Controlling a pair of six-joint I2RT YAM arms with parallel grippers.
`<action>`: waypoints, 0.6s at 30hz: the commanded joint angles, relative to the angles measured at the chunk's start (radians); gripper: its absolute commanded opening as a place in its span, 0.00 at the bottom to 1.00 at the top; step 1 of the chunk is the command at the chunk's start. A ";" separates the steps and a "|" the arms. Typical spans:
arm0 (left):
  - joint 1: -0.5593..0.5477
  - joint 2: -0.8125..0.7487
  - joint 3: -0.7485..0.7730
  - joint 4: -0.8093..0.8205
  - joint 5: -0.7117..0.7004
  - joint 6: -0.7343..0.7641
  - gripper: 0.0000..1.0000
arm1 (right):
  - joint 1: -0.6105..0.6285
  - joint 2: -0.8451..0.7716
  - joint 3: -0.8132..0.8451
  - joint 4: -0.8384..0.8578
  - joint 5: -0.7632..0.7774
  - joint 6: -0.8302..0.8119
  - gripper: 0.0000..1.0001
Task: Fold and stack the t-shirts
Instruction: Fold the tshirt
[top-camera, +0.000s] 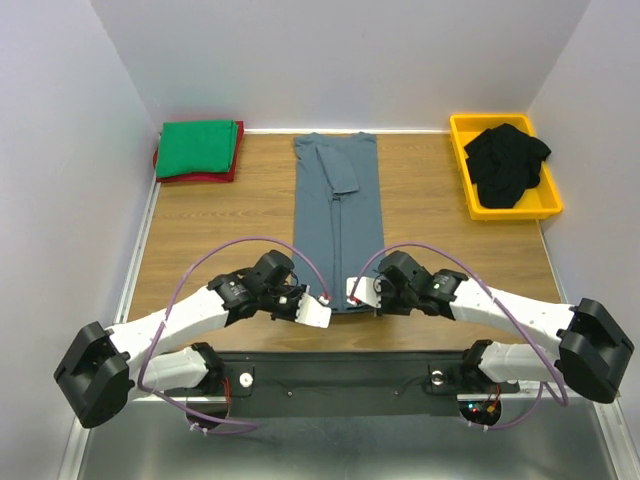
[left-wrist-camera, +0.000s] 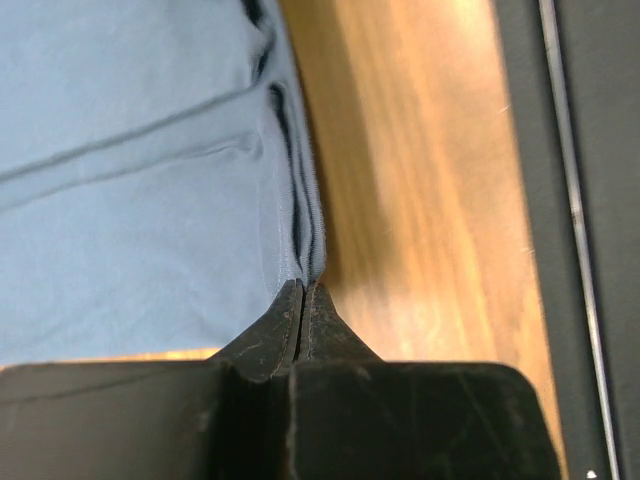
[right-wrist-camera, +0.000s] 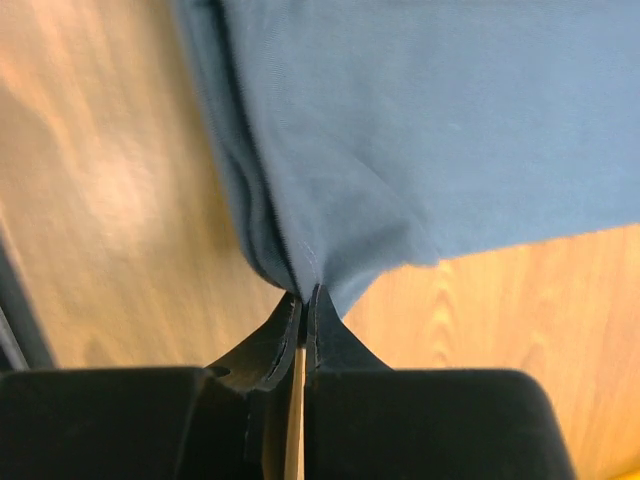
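Both arms are stretched low and angled inward from the outer corners, with the wrists meeting in the middle at the near edge of the worktop (top-camera: 200, 240). The left fingers (left-wrist-camera: 280, 325) are clamped tight on the layered edge of the blue-grey shirt (top-camera: 340, 220), pretty much no gap between them. The right fingers (right-wrist-camera: 325, 325) are pinched on a corner of the same cloth, with only a thin sliver of wood showing between them lower down.

The blue-grey shirt lies folded lengthwise into a long strip down the centre of the worktop. Its collar end is at the back and the arms have the near end.

Count-wise: two arms, one blue-grey shirt, one green shirt (top-camera: 198, 148) folded at the back left, and one red shirt (top-camera: 225, 176) right under it, with just the edge peeking out. One yellow bin (top-camera: 462, 160) sits at the back right with the black shirts (top-camera: 510, 165) heaped inside. Can't tell how many are in that heap.
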 joint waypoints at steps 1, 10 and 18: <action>0.053 0.019 0.055 0.018 0.027 0.045 0.00 | -0.057 0.004 0.081 -0.002 0.004 -0.071 0.00; 0.180 0.099 0.112 0.155 0.007 0.191 0.00 | -0.192 0.130 0.216 0.035 -0.027 -0.200 0.01; 0.262 0.223 0.166 0.291 0.004 0.296 0.00 | -0.321 0.279 0.347 0.075 -0.079 -0.310 0.01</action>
